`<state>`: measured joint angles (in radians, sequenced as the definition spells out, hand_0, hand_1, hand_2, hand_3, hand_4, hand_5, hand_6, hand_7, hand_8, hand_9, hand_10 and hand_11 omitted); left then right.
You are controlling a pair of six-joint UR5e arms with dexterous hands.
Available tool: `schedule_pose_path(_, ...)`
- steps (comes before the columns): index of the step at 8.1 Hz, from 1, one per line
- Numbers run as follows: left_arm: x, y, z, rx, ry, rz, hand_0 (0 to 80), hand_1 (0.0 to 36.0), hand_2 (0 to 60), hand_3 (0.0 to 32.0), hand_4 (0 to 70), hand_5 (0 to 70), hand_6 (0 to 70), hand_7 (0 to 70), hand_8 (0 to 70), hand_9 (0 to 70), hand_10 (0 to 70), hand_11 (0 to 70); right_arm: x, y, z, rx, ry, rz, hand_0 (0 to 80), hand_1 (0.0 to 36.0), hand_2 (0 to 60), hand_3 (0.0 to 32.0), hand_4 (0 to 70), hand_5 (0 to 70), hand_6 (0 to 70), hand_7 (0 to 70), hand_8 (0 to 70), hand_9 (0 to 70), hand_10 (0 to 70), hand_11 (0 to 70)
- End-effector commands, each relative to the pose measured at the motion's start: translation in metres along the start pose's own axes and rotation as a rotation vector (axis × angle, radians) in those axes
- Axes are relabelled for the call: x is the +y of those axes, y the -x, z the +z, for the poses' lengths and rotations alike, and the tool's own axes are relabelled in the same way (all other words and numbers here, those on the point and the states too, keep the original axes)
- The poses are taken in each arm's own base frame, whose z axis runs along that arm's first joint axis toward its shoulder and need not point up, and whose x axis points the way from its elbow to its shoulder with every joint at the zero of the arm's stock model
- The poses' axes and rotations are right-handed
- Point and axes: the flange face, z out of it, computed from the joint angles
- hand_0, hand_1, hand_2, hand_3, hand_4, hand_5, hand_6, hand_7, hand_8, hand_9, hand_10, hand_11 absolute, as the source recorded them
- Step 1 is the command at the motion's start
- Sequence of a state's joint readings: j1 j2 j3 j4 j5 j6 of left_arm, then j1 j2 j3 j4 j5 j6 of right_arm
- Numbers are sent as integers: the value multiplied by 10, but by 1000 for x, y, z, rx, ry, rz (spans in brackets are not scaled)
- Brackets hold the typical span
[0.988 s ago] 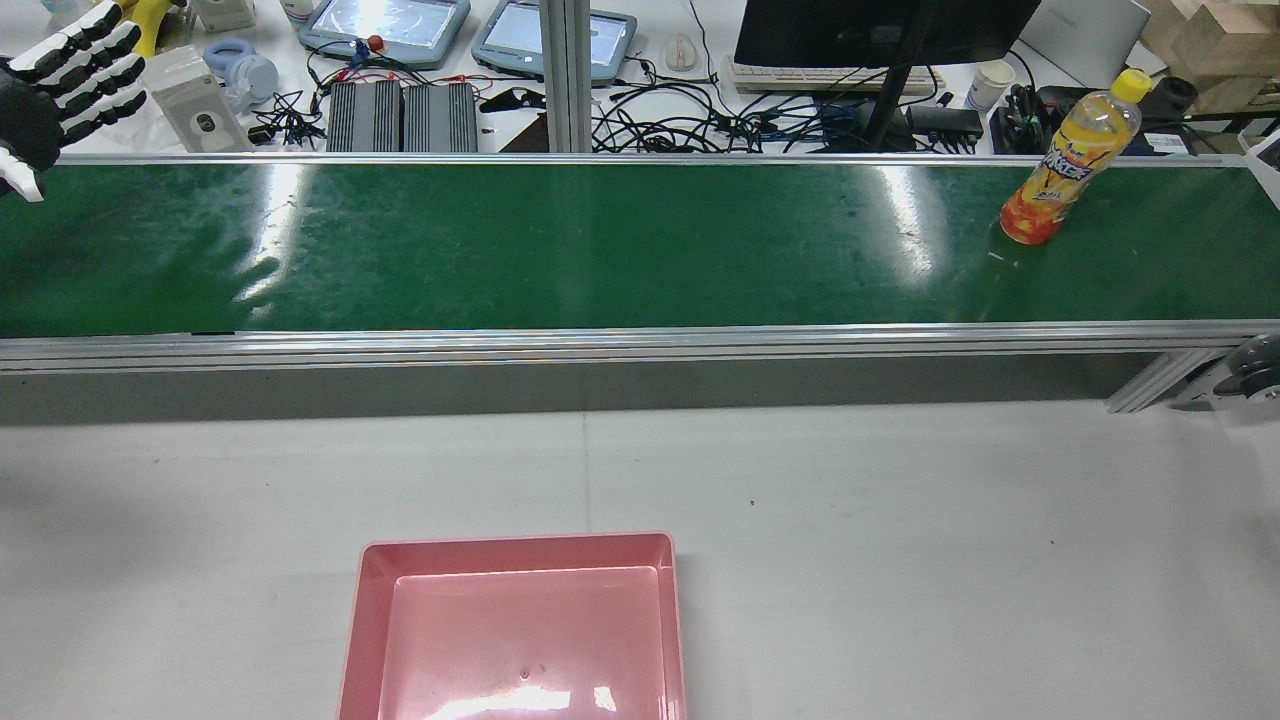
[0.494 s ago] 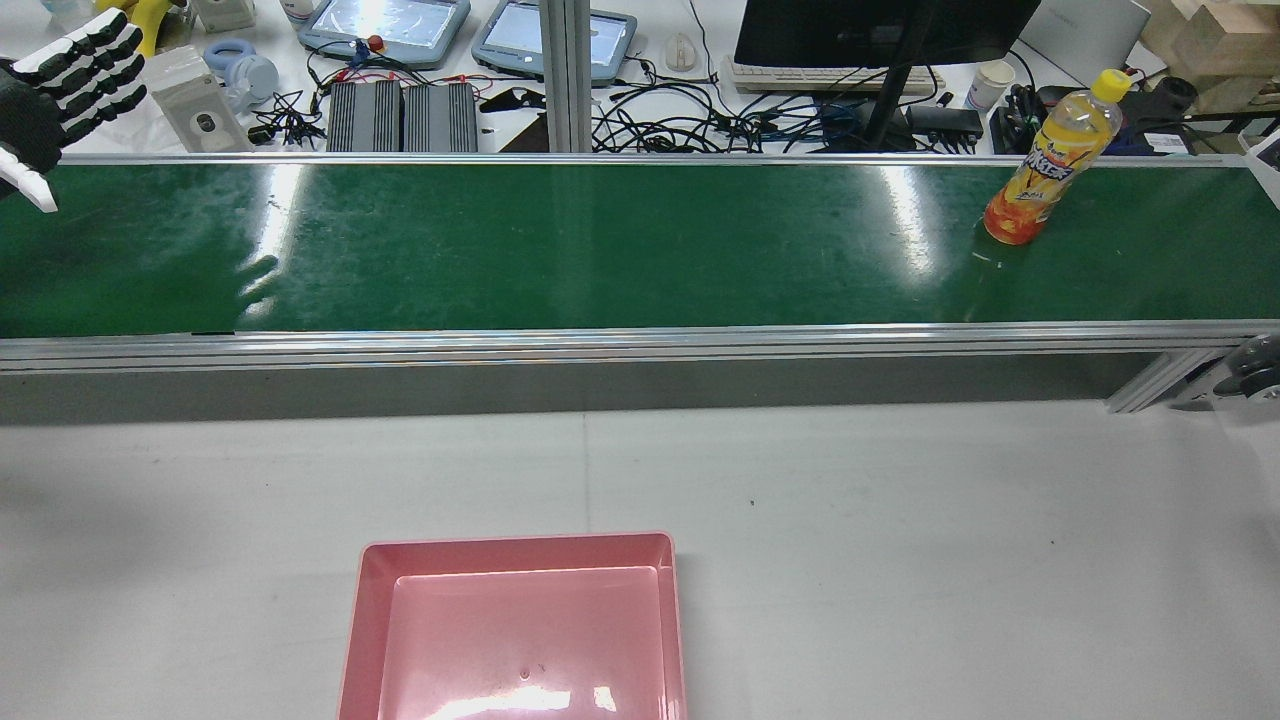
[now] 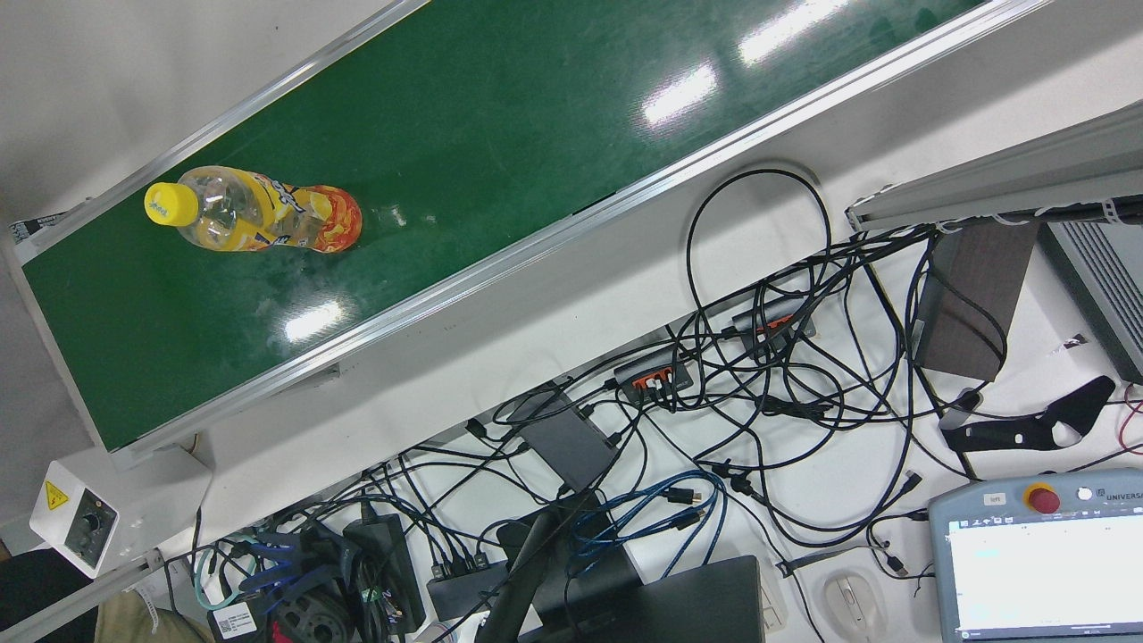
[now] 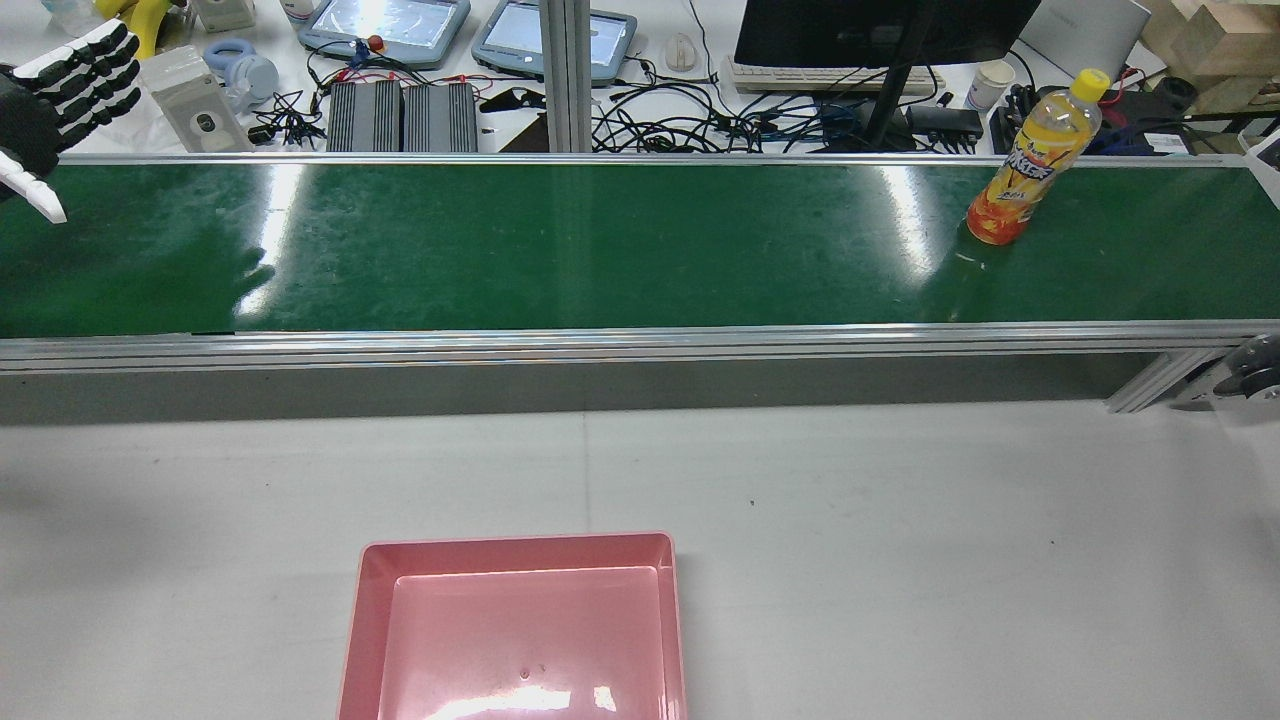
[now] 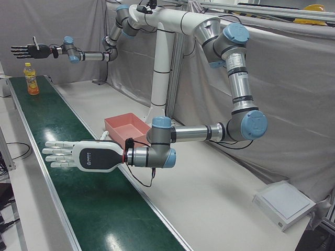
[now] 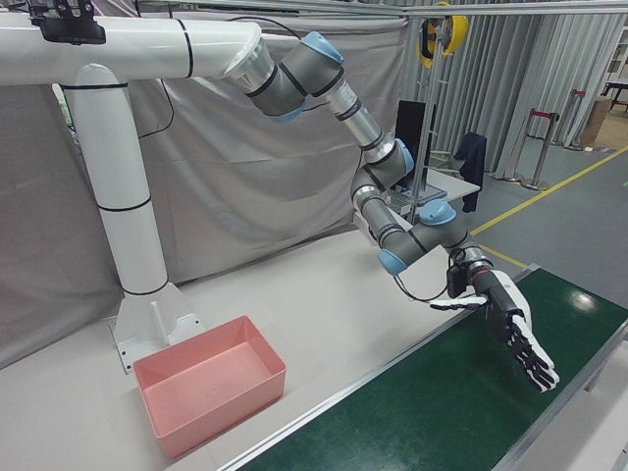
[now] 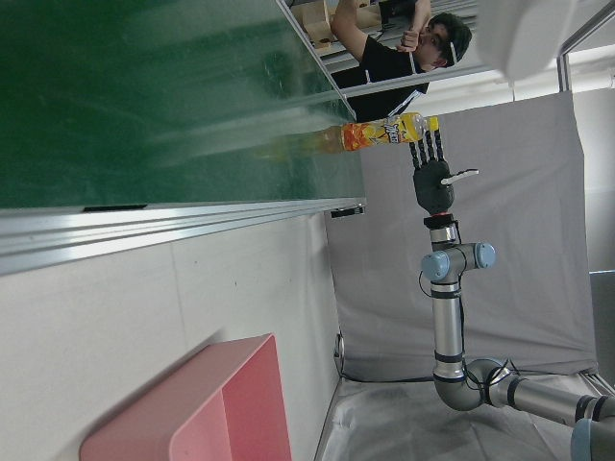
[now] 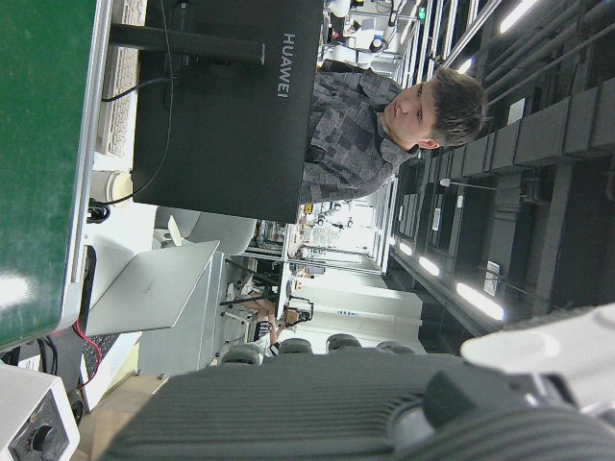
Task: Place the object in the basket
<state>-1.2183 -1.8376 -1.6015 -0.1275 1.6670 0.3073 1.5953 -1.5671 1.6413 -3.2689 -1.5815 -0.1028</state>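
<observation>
Bottle upright near the right end of the belt, both hands spread and empty

The bottle [image 4: 1030, 165] stands on the green belt [image 4: 560, 250] along the bench's far edge, near the right corner, well apart from the pink basket [image 4: 350, 640] at the middle of the near edge. The right hand [image 5: 29, 50] is held above and just beyond it with fingers extended, as the bottle moves away from it toward the left hand. The left hand [image 5: 78, 156] is held flat and spread over the belt's left end, holding nothing. 0 of the task's steps appear done.
</observation>
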Motion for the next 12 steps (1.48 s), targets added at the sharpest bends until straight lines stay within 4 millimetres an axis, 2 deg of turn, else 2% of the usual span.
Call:
schedule_pose_path(1,0,0,0,-1,-5,-1,685,80,0,4,40,2,0,0,0,0,8,35,0,0,0,0,1,0,0,0,0,0,0,0,0,0,0,0,0,0)
schedule_pose_path(3,5,16,5,-22,6,-12,558,32,0,18,33,0,0,0,0,0,5,25,0,0,0,0,1,0,0,0,0,0,0,0,0,0,0,0,0,0)
schedule_pose_path(4,6,18,7,-15,8,-11,530,16,0,20,30,0,0,0,0,0,2,18,0,0,0,0,-1,0,0,0,0,0,0,0,0,0,0,0,0,0)
schedule_pose_path(7,10,20,12,-14,14,-13,566,37,0,18,29,0,0,0,0,0,9,30,0,0,0,0,-1,0,0,0,0,0,0,0,0,0,0,0,0,0)
schedule_pose_path(12,16,19,15,-11,27,-15,550,28,0,12,34,0,0,0,0,0,8,29,0,0,0,0,1,-2,0,0,0,0,0,0,0,0,0,0,0,0)
